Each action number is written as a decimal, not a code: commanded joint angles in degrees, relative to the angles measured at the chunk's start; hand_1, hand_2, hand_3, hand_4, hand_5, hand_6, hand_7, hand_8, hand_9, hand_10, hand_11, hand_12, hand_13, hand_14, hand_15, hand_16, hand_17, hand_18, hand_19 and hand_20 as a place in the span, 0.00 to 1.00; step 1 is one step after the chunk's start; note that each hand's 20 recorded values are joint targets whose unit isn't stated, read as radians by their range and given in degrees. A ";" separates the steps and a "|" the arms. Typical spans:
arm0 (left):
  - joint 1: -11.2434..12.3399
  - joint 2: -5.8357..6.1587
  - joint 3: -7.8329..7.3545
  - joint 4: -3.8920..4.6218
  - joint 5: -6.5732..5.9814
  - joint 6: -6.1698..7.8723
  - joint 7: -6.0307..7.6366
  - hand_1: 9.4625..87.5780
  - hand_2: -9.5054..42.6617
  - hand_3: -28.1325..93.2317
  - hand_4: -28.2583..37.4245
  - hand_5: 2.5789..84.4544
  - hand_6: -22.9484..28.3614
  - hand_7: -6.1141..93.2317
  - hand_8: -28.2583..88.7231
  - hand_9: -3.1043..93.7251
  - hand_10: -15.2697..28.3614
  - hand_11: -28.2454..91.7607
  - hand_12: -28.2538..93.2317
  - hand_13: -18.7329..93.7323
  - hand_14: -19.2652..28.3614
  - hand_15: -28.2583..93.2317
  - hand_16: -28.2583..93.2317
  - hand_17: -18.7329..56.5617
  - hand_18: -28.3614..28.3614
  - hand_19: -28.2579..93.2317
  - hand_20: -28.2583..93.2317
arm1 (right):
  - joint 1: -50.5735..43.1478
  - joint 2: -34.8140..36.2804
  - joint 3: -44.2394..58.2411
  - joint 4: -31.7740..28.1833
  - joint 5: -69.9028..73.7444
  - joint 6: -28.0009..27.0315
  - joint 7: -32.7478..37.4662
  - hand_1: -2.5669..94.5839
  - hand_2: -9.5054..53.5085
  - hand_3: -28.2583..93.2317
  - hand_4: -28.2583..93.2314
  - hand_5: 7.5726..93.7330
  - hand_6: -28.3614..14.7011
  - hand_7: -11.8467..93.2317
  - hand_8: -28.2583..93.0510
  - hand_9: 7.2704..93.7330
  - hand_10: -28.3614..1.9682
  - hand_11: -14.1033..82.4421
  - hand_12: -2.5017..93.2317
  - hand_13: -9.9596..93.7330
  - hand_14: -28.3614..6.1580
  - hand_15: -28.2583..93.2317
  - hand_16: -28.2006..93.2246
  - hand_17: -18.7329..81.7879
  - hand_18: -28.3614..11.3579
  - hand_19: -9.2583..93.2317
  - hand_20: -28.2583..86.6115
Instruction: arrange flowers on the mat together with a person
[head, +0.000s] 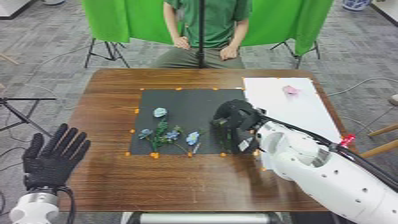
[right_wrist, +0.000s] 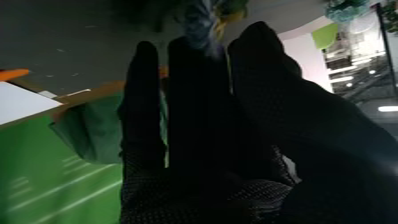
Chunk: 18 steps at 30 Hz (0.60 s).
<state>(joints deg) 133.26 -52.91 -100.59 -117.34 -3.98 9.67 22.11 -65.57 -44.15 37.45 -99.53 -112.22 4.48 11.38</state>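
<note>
Right robot hand (head: 238, 116): black-gloved, low over the right side of the black mat (head: 182, 99), likely to place or adjust a stem – whether it grips one, I cannot tell
Blue-petalled flower (right_wrist: 201, 22): close by that glove, perhaps the piece being settled
Left robot hand (head: 51, 162): partly spread at the brown wooden tabletop's (head: 111, 175) left side, presumably out of the way
Round pale-blue bloom (head: 160, 112): on the mat, above the green leafy sprig (head: 163, 136) – probably to crown it
Small pink flower (head: 290, 90): on the white sheet (head: 282, 111), apparently in reserve
</note>
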 joint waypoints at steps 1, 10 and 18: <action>0.95 -0.41 -0.21 -0.20 -4.10 -1.36 0.30 0.21 0.39 0.81 0.00 0.53 0.60 0.15 0.17 0.46 0.68 0.37 0.30 0.45 0.77 0.53 0.17 0.21 0.75 0.51 0.35 | -2.90 1.81 3.69 -2.67 3.38 1.79 0.95 0.61 0.00 0.84 0.00 0.58 0.76 0.35 0.09 0.56 0.77 0.22 0.16 0.63 0.65 0.36 0.46 0.48 0.42 0.59 0.56; 1.16 -0.59 -0.22 -0.16 -4.36 -1.80 0.36 0.21 0.39 0.81 0.00 0.53 0.60 0.15 0.17 0.46 0.68 0.37 0.30 0.45 0.77 0.53 0.17 0.20 0.75 0.51 0.35 | -8.11 1.74 10.17 -5.98 7.64 1.92 0.70 0.59 0.00 0.84 0.00 0.56 0.74 0.33 0.10 0.54 0.76 0.22 0.16 0.62 0.64 0.36 0.45 0.47 0.41 0.59 0.55; 1.21 -0.53 0.11 -0.06 -4.57 -2.52 0.96 0.20 0.39 0.81 0.00 0.53 0.60 0.15 0.17 0.46 0.68 0.37 0.30 0.45 0.77 0.53 0.17 0.20 0.75 0.51 0.35 | -13.53 2.66 17.71 -8.63 15.59 8.24 -0.78 0.56 0.00 0.85 0.00 0.54 0.73 0.33 0.10 0.52 0.76 0.22 0.15 0.59 0.62 0.36 0.44 0.46 0.41 0.51 0.51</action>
<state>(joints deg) 133.77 -52.95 -100.72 -117.43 -8.22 8.35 22.66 -74.74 -42.77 48.94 -105.78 -102.48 7.48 12.10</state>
